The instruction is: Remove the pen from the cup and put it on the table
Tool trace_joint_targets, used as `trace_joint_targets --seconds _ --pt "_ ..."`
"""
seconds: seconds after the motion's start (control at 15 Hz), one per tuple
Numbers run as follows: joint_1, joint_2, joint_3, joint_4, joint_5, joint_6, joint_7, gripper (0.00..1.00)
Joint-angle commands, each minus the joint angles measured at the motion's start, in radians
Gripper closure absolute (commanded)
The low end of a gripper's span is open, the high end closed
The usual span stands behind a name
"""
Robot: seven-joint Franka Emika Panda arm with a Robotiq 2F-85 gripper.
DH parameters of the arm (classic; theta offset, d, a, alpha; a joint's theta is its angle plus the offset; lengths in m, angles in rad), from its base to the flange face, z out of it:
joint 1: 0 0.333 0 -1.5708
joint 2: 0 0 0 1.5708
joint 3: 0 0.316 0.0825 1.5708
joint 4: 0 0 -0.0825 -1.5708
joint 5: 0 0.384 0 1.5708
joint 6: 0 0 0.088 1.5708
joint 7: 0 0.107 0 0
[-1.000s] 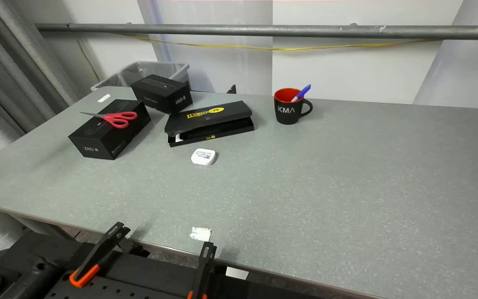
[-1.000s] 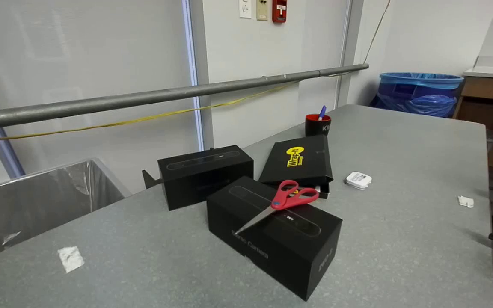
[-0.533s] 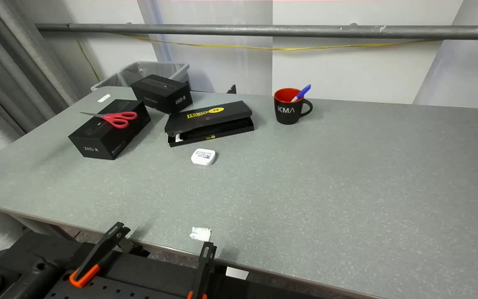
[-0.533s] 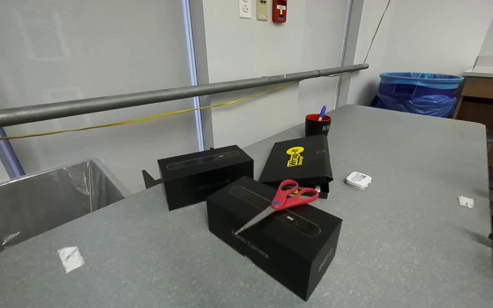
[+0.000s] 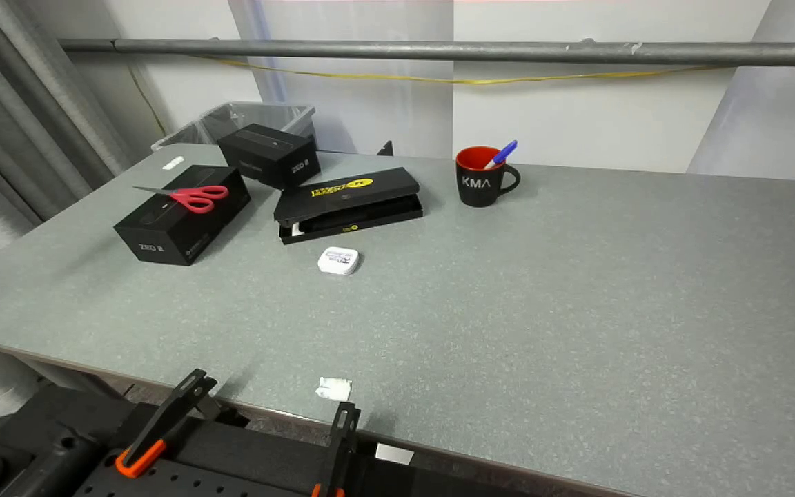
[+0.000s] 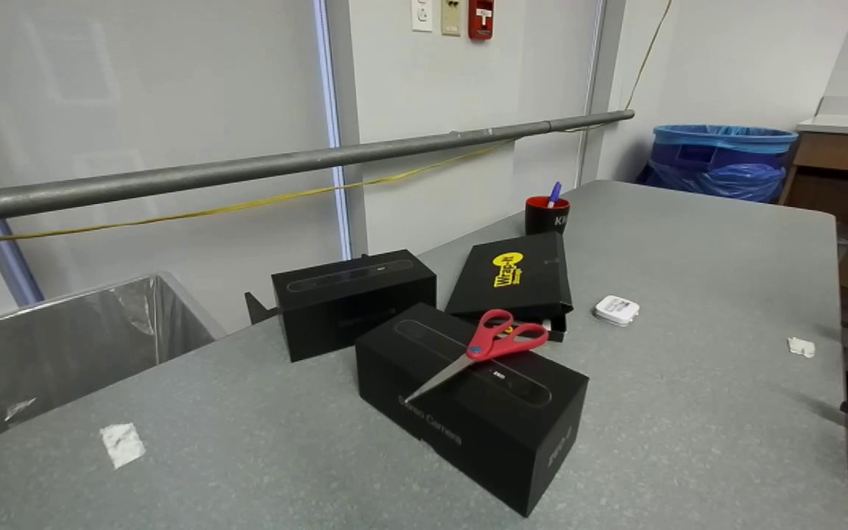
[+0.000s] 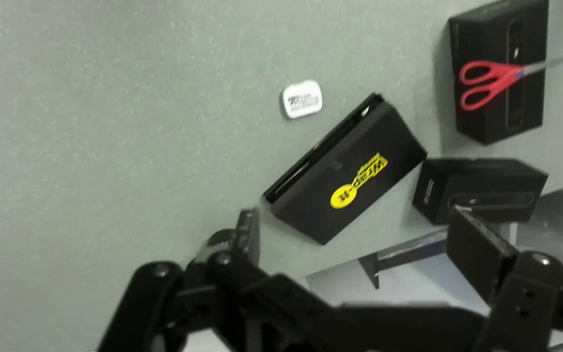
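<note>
The cup (image 5: pixel 477 192) is a black mug with a red inside, a side handle and pale letters. It stands upright at the back of the grey speckled table (image 5: pixel 577 310) and also shows in an exterior view (image 6: pixel 542 220). The blue pen (image 5: pixel 506 152) with a whitish end leans in the cup, its blue end above the rim; it also shows in an exterior view (image 6: pixel 555 193). In the wrist view my gripper (image 7: pixel 355 211) is open and empty, high above the table. There the cup (image 7: pixel 221 237) is partly hidden behind the left finger, and the pen is hidden. The exterior views do not show the gripper.
A black Wrap-it box (image 5: pixel 349 200) lies left of the cup. A white case (image 5: pixel 338 261) lies in front of it. Two black boxes (image 5: pixel 270 155) stand farther left, the nearer one (image 5: pixel 180 228) bearing red scissors (image 5: pixel 197 198). A grey pipe (image 5: pixel 397 50) runs behind the table.
</note>
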Motion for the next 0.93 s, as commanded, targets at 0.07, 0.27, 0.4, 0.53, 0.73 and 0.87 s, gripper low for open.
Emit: trace_joint_targets --seconds 0.07,0.27,0.4,0.53,0.73,0.87 --pt "-0.065 0.291 -0.062 0.217 0.011 0.105 0.033 0.0" --pt "-0.063 0.266 -0.078 0.188 0.024 0.086 -0.005 0.02" --pt "-0.066 0.313 -0.089 0.221 0.029 0.08 -0.015 0.02" --pt "-0.064 0.303 -0.08 0.21 0.029 0.08 -0.013 0.02" --pt "-0.064 0.289 -0.078 0.207 0.029 0.08 -0.013 0.02" --pt "-0.06 0.351 -0.057 0.218 0.021 0.162 0.033 0.0"
